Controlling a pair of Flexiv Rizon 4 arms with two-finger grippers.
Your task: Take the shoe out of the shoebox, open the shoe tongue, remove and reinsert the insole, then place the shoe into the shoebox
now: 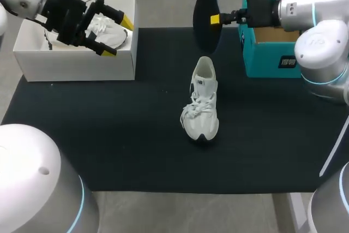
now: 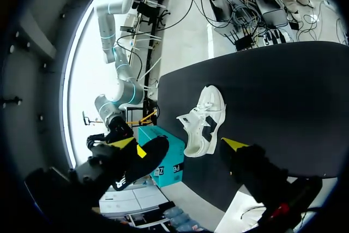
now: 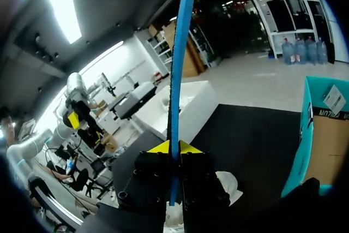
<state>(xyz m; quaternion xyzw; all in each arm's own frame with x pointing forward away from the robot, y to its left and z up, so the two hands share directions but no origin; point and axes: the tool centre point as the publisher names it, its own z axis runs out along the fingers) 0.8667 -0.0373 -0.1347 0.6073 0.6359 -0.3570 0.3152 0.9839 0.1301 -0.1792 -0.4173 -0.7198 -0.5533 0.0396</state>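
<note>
A white sneaker [image 1: 202, 102] stands upright in the middle of the black mat, toe toward the front edge; it also shows ahead of the left fingers [image 2: 203, 121] and under the right gripper [image 3: 226, 181]. My right gripper [image 1: 215, 20] hovers behind the sneaker, shut on a black insole [image 1: 207, 4] held upright, seen edge-on between the yellow tips [image 3: 177, 80]. Over the white shoebox [image 1: 76, 58] at the back left, my left gripper [image 1: 118, 37] is open and holds nothing. A second white shoe [image 1: 106, 28] lies in that box.
A teal box [image 1: 267, 53] stands at the back right, just behind the right gripper, and shows beside it [image 3: 322, 135]. The black mat [image 1: 109, 135] covers the table.
</note>
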